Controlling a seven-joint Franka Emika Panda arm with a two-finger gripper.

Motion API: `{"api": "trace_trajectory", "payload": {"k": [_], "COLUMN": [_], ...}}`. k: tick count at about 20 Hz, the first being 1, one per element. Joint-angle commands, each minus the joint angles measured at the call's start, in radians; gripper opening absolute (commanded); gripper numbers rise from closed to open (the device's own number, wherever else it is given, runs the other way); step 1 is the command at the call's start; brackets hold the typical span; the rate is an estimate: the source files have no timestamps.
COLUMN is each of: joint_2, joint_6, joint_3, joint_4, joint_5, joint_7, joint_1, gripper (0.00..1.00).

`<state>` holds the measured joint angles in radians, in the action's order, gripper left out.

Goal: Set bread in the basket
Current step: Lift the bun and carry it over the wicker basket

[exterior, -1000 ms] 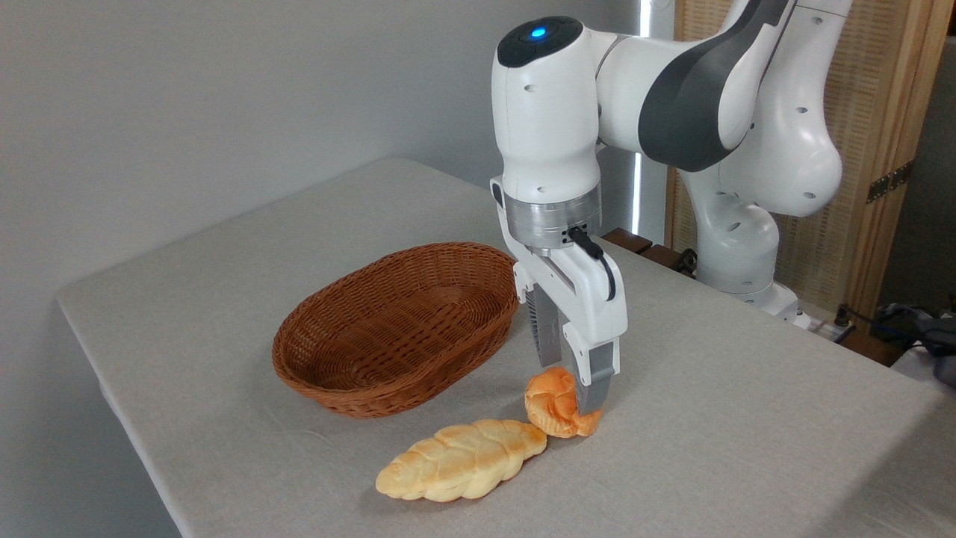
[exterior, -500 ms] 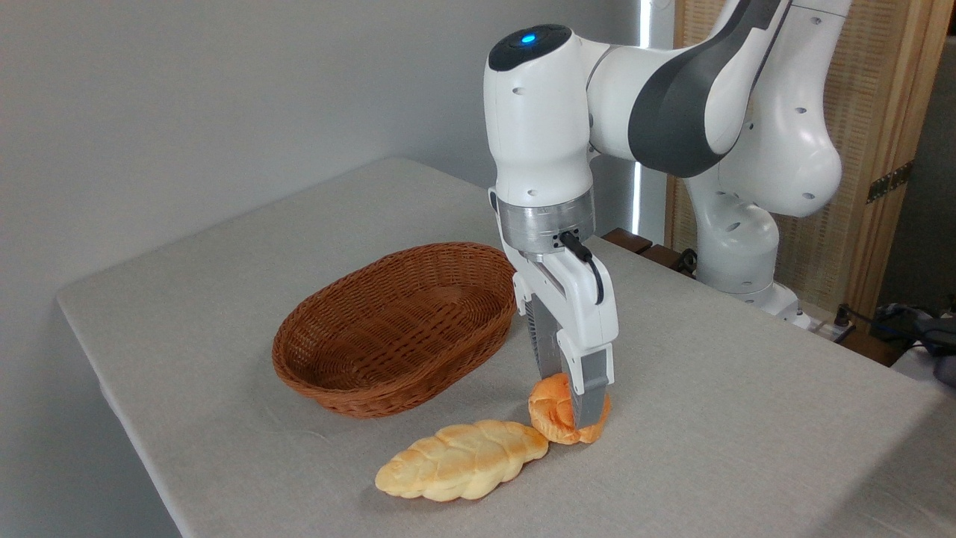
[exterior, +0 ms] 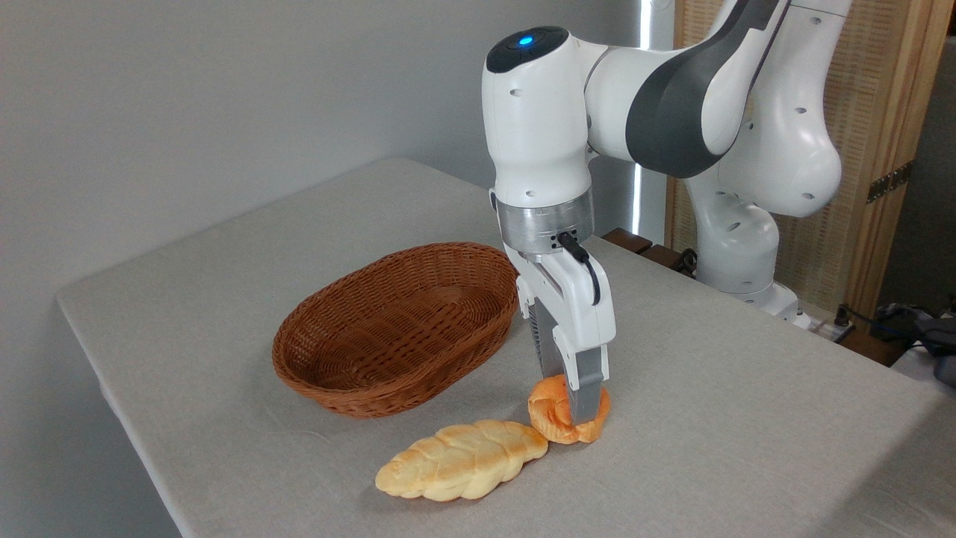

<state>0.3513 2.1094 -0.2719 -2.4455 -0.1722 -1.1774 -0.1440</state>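
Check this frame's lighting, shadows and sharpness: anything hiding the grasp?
Fixed camera: soft, even light, no glare; faint shadows under the basket and braided loaf; sharp throughout; the gripper front finger covers part of the bread.

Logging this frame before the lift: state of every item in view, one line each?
pincer: lowered, fingers straddling the bun; closure not confirmable.
bun: on the table, between the fingers, touching the loaf's tip.
braided loaf: flat on the table, ungripped.
basket: upright, empty.
table: covered in grey cloth.
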Motion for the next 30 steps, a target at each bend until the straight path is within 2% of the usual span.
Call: {"api": "trace_trajectory", "payload": {"k": [1,9,12,17,20,24,25,30], "joint_2": [0.006,0.015,0.015,-0.015,-0.073,-0.103,-0.115,-0.251], "joint_6": [0.009,-0.012,-0.063,-0.231,-0.31,-0.313,-0.307,-0.29], "joint_3": [-0.012,-0.009,-0.003,-0.004,0.002,0.074,0.106,0.253], "joint_4": [-0.007,0.005,0.055,0.262,0.391,0.424,0.425,0.493], "joint_5": [-0.017,0.005,0.095,0.215,0.249,0.373,0.39,0.396], "joint_7": [-0.018,-0.01,-0.005,0.053,0.172,0.462,0.526,0.712], "joint_1": [-0.009,-0.011,-0.011,-0.008,-0.009,-0.009,-0.009,-0.009], "gripper": [0.47,0.28,0.28,0.29,0.33,0.36,0.36,0.37]}}
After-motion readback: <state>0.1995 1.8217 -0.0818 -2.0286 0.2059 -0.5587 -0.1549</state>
